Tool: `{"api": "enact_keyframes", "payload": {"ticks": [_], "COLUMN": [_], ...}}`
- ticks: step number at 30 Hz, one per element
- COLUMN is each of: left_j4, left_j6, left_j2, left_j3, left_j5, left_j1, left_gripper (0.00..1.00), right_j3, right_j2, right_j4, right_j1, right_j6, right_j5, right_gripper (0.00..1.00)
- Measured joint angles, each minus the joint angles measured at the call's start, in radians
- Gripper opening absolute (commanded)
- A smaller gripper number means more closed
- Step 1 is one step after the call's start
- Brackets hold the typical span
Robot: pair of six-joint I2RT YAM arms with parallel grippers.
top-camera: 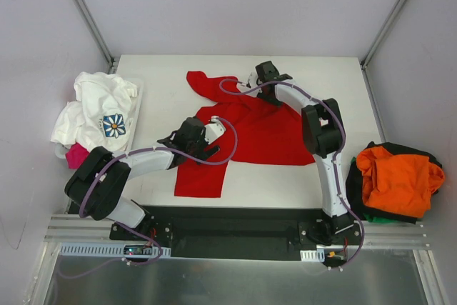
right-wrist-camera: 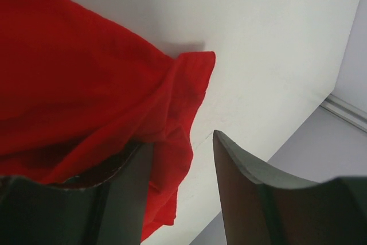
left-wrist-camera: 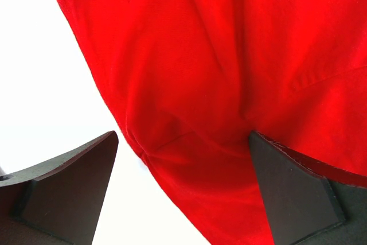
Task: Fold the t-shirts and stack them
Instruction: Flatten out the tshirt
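Nearest the arm bases, a narrow part of the red t-shirt [top-camera: 257,133] hangs down toward the front edge of the table [top-camera: 321,76]. The rest of it is spread open across the middle, wrinkled and not yet folded.

The left hand [top-camera: 191,138] sits over the red t-shirt's left edge. In its wrist view the left hand [left-wrist-camera: 183,142] stands wide. One finger is over bare table [left-wrist-camera: 46,84] just outside the red t-shirt [left-wrist-camera: 229,55], and the other is over the cloth. Nothing is gripped between them.

To the right of the red t-shirt, well apart from it and off the table's side, an orange t-shirt [top-camera: 396,176] lies crumpled on top of a dark one [top-camera: 353,183]. To the left of the red t-shirt lies a heap with a white t-shirt [top-camera: 100,105] that has a blue square flower print. A pink one [top-camera: 75,155] shows under its near edge.

Farthest off, the right hand [top-camera: 268,76] hovers at the red t-shirt's far edge. One sleeve stretches away to the left of it. In the wrist view the right hand [right-wrist-camera: 180,142] has its fingers partly apart. A loose corner of the red t-shirt [right-wrist-camera: 69,84] drapes against one finger, unclamped, and bare table [right-wrist-camera: 258,38] shows past the other.
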Motion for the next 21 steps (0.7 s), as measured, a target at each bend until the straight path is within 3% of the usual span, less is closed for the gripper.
{"api": "enact_keyframes", "payload": {"ticks": [14, 17, 21], "left_j4": [0.005, 0.006, 0.006], "left_j6": [0.000, 0.000, 0.000], "left_j2": [-0.001, -0.001, -0.001], "left_j3": [-0.004, -0.005, -0.005], "left_j5": [-0.006, -0.009, -0.011], "left_j1": [0.000, 0.000, 0.000], "left_gripper": [0.99, 0.99, 0.99], "right_j3": [-0.001, -0.002, -0.003], "right_j2": [0.009, 0.005, 0.003], "right_j4": [-0.003, -0.006, -0.017], "right_j1": [-0.001, -0.006, -0.006], "right_j6": [0.072, 0.096, 0.118], "right_j5": [-0.084, -0.118, -0.153], "right_gripper": [0.44, 0.38, 0.10]}}
